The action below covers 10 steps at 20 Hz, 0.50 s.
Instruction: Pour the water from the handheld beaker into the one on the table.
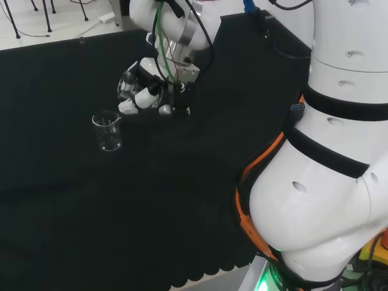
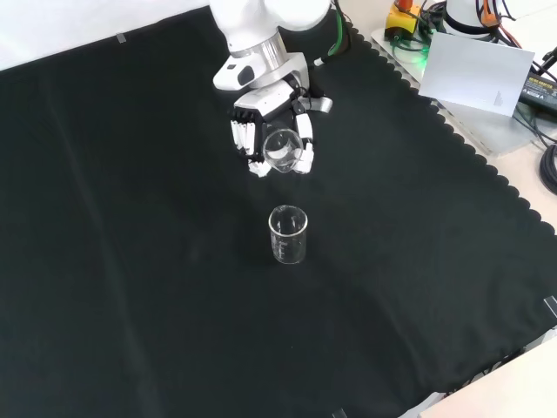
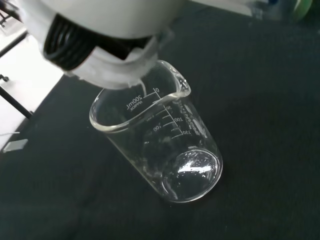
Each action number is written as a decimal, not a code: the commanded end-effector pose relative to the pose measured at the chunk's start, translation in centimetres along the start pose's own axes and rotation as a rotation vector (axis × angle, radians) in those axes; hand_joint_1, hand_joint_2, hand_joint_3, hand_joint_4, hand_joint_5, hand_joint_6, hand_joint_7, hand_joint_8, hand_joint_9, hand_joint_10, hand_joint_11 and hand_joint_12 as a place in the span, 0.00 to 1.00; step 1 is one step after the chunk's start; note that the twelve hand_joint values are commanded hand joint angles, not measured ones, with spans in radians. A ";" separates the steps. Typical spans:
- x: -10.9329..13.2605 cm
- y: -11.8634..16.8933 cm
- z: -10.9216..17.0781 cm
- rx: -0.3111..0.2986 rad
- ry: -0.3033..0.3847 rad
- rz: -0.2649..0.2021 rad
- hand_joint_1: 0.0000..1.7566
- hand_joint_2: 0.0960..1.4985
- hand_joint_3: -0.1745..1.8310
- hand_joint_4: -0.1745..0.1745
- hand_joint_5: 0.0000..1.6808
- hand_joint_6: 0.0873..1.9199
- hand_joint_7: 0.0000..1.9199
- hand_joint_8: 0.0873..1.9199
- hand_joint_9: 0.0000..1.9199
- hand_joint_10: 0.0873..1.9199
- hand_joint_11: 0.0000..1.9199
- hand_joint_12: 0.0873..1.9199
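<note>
Just behind the table beaker (image 2: pixel 288 234), the hand (image 2: pixel 261 131) is gripping the tilted handheld beaker (image 2: pixel 282 148), approaching; next: bring its lip above the rim

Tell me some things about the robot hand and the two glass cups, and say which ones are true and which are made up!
1. The hand holds a beaker. True.
2. The held beaker is upright. False: it is tipped, its mouth facing the front camera.
3. A second beaker stands on the black cloth. True.
4. The standing beaker lies on its side. False: it stands upright.
5. The two beakers touch. False: they are apart.
</note>
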<state>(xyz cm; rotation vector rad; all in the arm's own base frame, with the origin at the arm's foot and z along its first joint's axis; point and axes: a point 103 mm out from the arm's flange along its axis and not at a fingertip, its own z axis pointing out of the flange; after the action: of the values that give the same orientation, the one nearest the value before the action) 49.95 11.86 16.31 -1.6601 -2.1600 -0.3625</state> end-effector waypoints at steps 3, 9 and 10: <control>0.9 0.6 0.5 0.007 -0.050 -0.002 0.64 0.40 0.41 1.00 0.77 0.29 0.92 0.00 0.87 0.03 0.65 0.41; 2.5 1.4 1.5 0.016 -0.032 -0.036 0.64 0.40 0.41 1.00 0.77 0.29 0.92 0.00 0.87 0.03 0.65 0.41; 2.1 1.5 1.3 0.008 -0.045 -0.038 0.64 0.40 0.41 1.00 0.77 0.29 0.92 0.00 0.87 0.03 0.65 0.42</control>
<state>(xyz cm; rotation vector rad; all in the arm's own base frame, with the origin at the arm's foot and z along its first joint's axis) 50.41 13.17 16.14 -1.6691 -2.1923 -0.3195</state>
